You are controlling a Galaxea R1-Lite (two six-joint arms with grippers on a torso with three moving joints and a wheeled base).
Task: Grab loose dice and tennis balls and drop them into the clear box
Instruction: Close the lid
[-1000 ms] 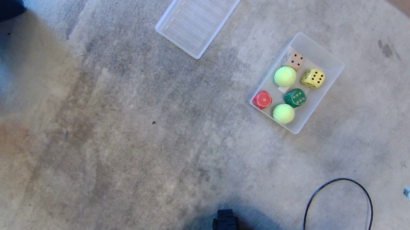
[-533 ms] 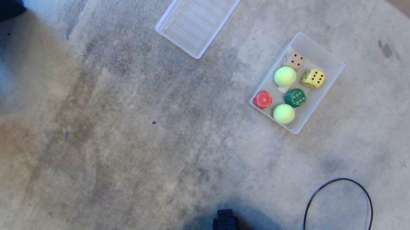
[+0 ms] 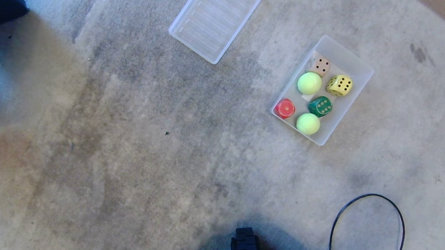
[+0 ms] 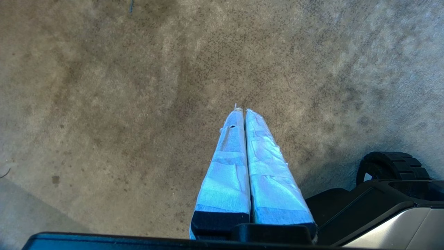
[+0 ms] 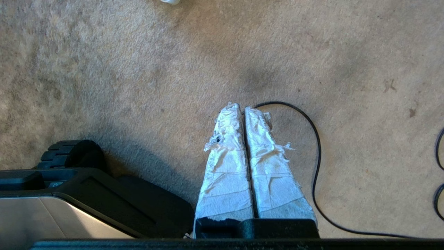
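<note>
Clear box (image 3: 356, 66): on the carpet (image 3: 132, 145), right of the ribbed lid (image 3: 217, 20).
Dice: red (image 3: 285, 108), green (image 3: 320, 106), yellow (image 3: 339, 85) and beige (image 3: 320, 65), all inside the clear box.
Tennis balls: two (image 3: 309, 83) (image 3: 307, 123), inside the clear box among the dice.
Left claw (image 4: 241, 110): clenched, empty, over bare carpet.
Right claw (image 5: 241, 107): clenched, empty, beside a black cable (image 5: 314, 146), away from the clear box.

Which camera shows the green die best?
The head view: the green die sits in full view inside the clear box, pips visible. The left wrist and right wrist views show carpet and each closed hand, not the die.
</note>
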